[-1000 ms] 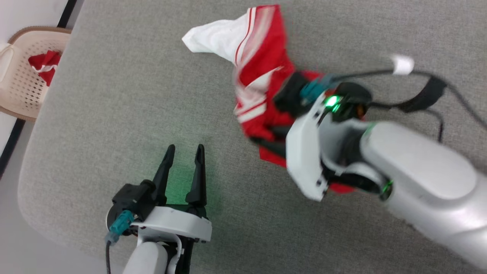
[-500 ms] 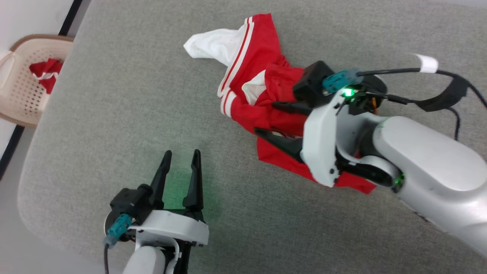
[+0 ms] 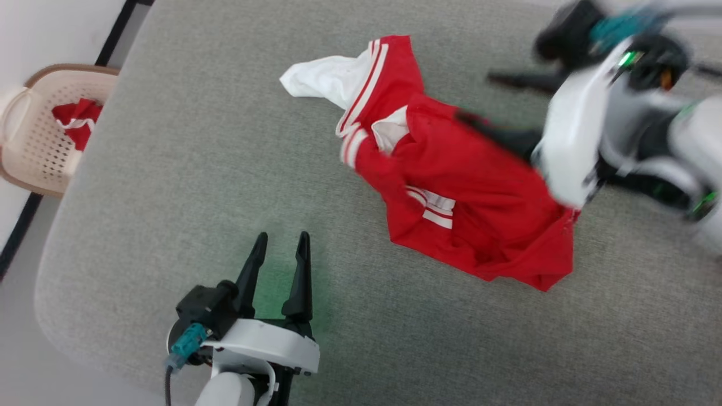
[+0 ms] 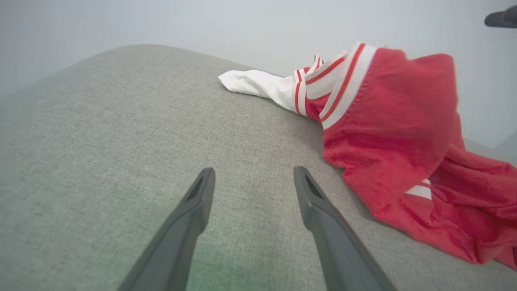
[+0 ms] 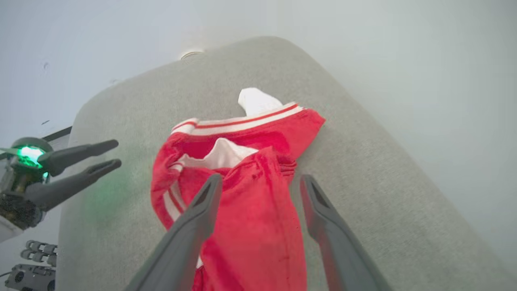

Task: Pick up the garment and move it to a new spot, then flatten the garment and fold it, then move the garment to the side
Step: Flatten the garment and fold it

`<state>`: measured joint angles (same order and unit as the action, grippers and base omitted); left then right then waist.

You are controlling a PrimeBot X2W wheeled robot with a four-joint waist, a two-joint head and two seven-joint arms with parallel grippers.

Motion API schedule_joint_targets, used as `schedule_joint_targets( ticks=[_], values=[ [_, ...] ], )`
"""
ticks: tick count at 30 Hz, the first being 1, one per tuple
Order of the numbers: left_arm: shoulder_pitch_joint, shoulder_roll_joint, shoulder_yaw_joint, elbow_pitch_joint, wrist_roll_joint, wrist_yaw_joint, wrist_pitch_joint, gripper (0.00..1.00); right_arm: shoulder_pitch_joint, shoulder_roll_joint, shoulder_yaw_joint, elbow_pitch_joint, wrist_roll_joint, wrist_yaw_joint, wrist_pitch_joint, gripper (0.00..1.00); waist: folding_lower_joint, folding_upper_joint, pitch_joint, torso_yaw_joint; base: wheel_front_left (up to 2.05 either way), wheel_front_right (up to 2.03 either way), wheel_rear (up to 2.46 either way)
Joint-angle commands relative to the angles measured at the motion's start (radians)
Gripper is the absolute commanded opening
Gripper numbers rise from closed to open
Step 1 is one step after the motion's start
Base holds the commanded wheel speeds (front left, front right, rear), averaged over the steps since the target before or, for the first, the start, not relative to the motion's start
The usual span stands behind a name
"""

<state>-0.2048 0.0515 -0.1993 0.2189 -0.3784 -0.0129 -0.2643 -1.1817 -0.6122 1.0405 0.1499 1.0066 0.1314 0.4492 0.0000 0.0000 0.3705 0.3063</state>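
Observation:
The garment (image 3: 451, 192) lies crumpled on the grey padded table (image 3: 169, 169), red with a white sleeve pointing to the far left. It also appears in the left wrist view (image 4: 387, 133) and the right wrist view (image 5: 250, 218). My right gripper (image 3: 476, 96) is blurred at the upper right, open, raised off the garment's far right side, with nothing between its fingers (image 5: 261, 178). My left gripper (image 3: 282, 239) stands open near the front left, over bare table (image 4: 254, 171) and apart from the garment; the right wrist view catches it at the left (image 5: 115, 153).
A beige perforated basket (image 3: 34, 129) stands on the floor left of the table, holding a red and white cloth (image 3: 76, 115). The table's rounded left and front edges are close to my left arm. Bare grey surface extends left of the garment and in front of it.
My right gripper opened, let go of the garment and rose away to the upper right. The garment dropped and now lies spread lower on the table. The left arm stayed put.

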Motion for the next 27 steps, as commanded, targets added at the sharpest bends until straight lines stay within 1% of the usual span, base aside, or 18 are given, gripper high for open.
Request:
schedule_joint_targets(
  ticks=[1, 3, 6, 9, 13, 15, 17, 20, 23, 27],
  values=[
    [0.009, -0.001, -0.004, 0.003, -0.009, 0.006, 0.0, 1.0, -0.027, -0.009, -0.033, 0.004, 0.022, -0.001, 0.0, 1.0, 0.0, 0.0, -0.007, 0.016, 0.0, 0.0, 0.0],
    [0.014, -0.001, -0.007, 0.003, -0.016, 0.009, 0.0, 1.0, -0.058, -0.017, -0.045, 0.012, 0.019, -0.001, 0.019, 1.0, 0.0, 0.0, -0.008, 0.025, 0.0, 0.0, 0.0],
    [0.015, -0.001, -0.017, 0.005, -0.025, 0.012, 0.0, 1.0, -0.106, -0.017, -0.012, 0.019, -0.007, -0.001, 0.049, 1.0, 0.0, 0.0, -0.007, 0.042, 0.0, 0.0, 0.0],
    [0.005, -0.001, -0.031, 0.006, -0.036, 0.013, 0.0, 1.0, -0.161, -0.005, 0.055, 0.026, -0.025, -0.001, 0.07, 1.0, 0.0, 0.0, -0.001, 0.062, 0.0, 0.0, 0.0],
    [-0.011, -0.001, -0.052, 0.004, -0.056, 0.016, 0.0, 1.0, -0.244, 0.01, 0.188, 0.034, -0.038, -0.001, 0.094, 1.0, 0.0, 0.0, 0.011, 0.091, 0.0, 0.0, 0.0],
    [-0.016, -0.001, -0.064, 0.004, -0.068, 0.018, 0.0, 1.0, -0.28, 0.019, 0.224, 0.041, -0.046, -0.001, 0.111, 1.0, 0.0, 0.0, 0.017, 0.107, 0.0, 0.0, 0.0],
    [-0.017, -0.001, -0.076, 0.002, -0.082, 0.022, 0.0, 1.0, -0.299, 0.039, 0.24, 0.053, -0.056, -0.001, 0.131, 1.0, 0.0, 0.0, 0.022, 0.122, 0.0, 0.0, 0.0],
    [-0.024, -0.001, -0.094, 0.001, -0.1, 0.024, 0.0, 1.0, -0.27, 0.063, 0.243, 0.04, -0.103, -0.001, 0.224, 1.0, 0.0, 0.0, 0.032, 0.146, 0.0, 0.0, 0.0],
    [-0.028, -0.001, -0.111, -0.001, -0.12, 0.03, 0.0, 1.0, -0.247, 0.064, 0.241, 0.017, -0.151, -0.001, 0.326, 1.0, 0.0, 0.0, 0.042, 0.169, 0.0, 0.0, 0.0],
    [-0.033, -0.001, -0.127, -0.001, -0.144, 0.033, 0.0, 1.0, -0.233, 0.063, 0.242, 0.01, -0.17, -0.001, 0.377, 1.0, 0.0, 0.0, 0.051, 0.19, 0.0, 0.0, 0.0]
  ],
)
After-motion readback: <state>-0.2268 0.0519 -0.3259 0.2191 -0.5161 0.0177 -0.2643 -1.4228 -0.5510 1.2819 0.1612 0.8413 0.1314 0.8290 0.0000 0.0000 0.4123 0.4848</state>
